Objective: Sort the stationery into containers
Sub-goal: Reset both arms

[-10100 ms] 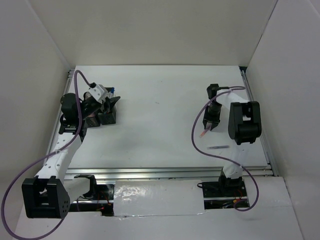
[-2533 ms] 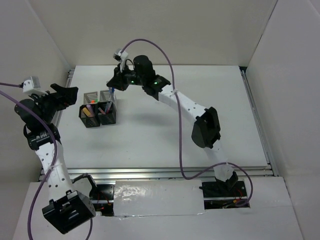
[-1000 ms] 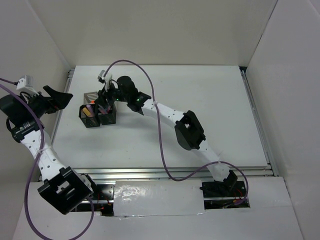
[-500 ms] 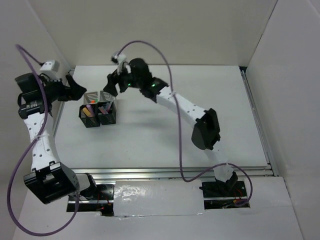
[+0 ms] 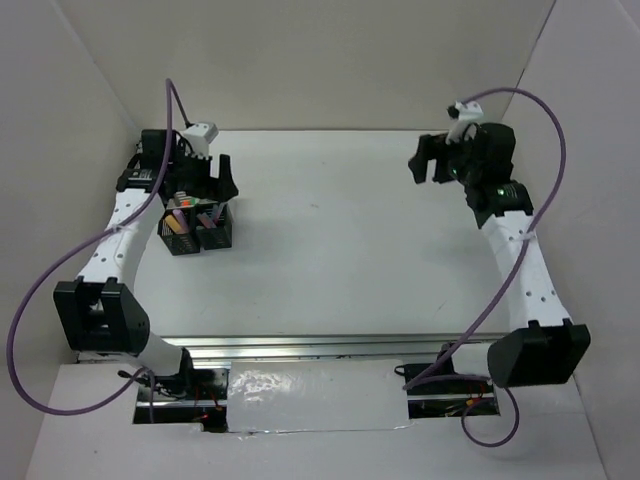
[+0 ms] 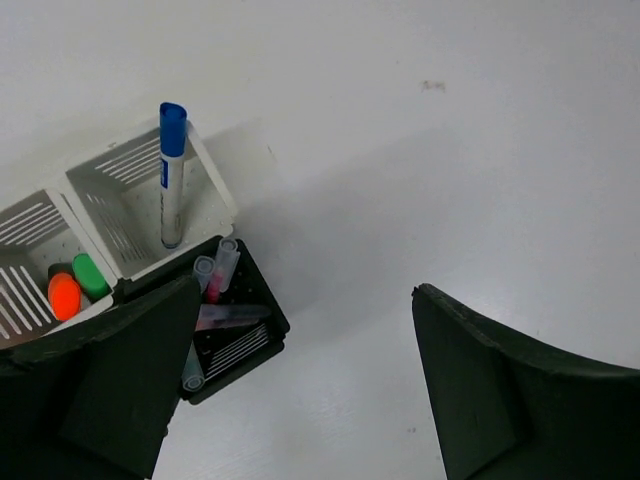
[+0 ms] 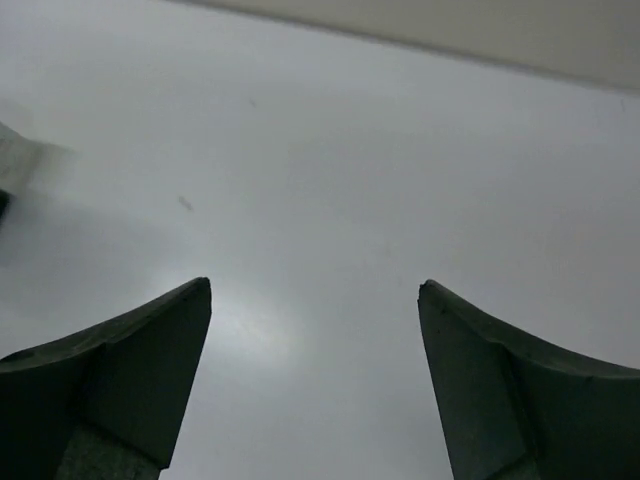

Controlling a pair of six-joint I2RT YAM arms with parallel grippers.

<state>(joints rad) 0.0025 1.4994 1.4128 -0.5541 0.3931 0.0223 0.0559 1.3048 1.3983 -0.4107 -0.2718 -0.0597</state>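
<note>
The table [image 6: 450, 150] is a smooth white sheet with a soft, nearly matt sheen, broken by one small dark speck [image 6: 433, 86] well beyond the cups. The pale cups [image 6: 130, 180] have thin slotted walls with a dull satin finish; whether they are metal or plastic cannot be told. The black cup [image 6: 245, 335] touching them looks matt. Inside the pale cups, the pen [image 6: 171, 185] has a glossy blue plastic cap, and the orange cap [image 6: 64, 295] and green cap [image 6: 90, 275] shine like smooth plastic. The fingers [image 6: 490, 390] of the left gripper [image 6: 305, 290] and those of the right gripper [image 7: 315, 285] are dark matt plastic.
</note>
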